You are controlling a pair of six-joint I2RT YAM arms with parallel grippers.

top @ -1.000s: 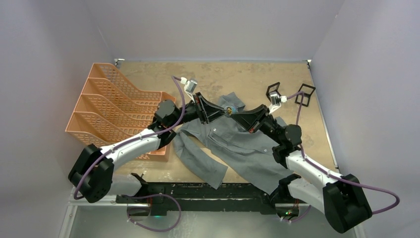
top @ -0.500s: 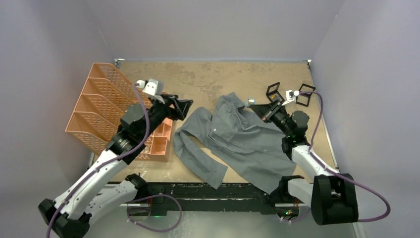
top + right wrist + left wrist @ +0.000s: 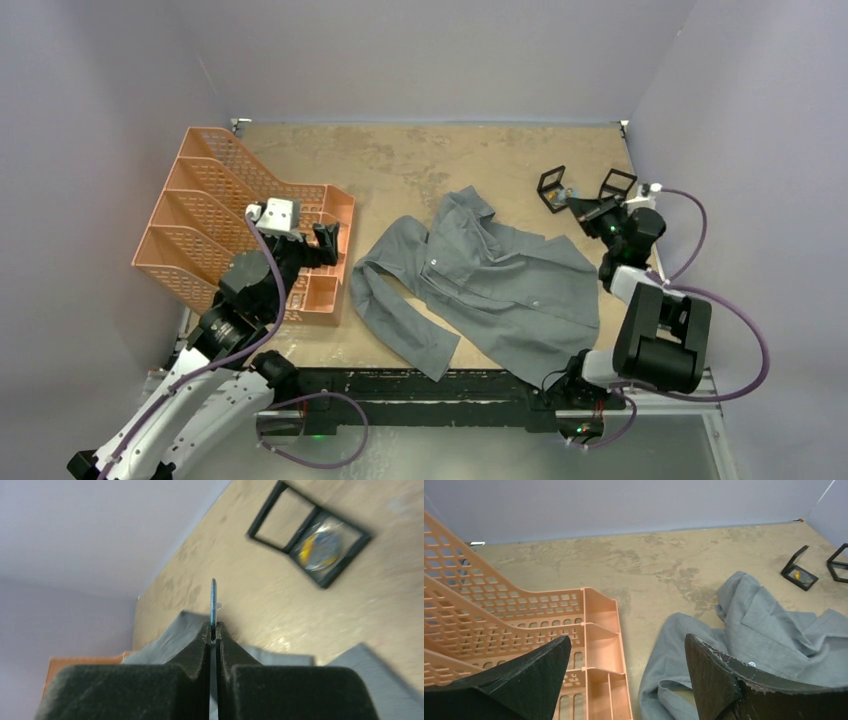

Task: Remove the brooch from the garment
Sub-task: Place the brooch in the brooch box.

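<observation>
The garment [image 3: 490, 275], a grey button-up shirt, lies spread out and rumpled in the middle of the table, also seen in the left wrist view [image 3: 764, 625]. My right gripper [image 3: 580, 207] is off the shirt's far right corner, next to the black stands. It is shut on the brooch [image 3: 213, 602], a thin blue disc seen edge-on and sticking out past the fingertips, clear of the cloth. My left gripper [image 3: 328, 243] hangs open and empty over the near right end of the orange rack, left of the shirt's sleeve [image 3: 684, 680].
An orange slotted file rack [image 3: 220, 215] fills the left side. Two small black frame stands [image 3: 553, 187] [image 3: 617, 184] sit at the back right; one [image 3: 310, 545] holds a round yellow and blue piece. Grey walls close in the table on three sides.
My left gripper let go of the brooch above the shirt, passing it to my right gripper, opened and drew back left over the rack. My right gripper carried the brooch off the shirt to the right, towards the black stands.
</observation>
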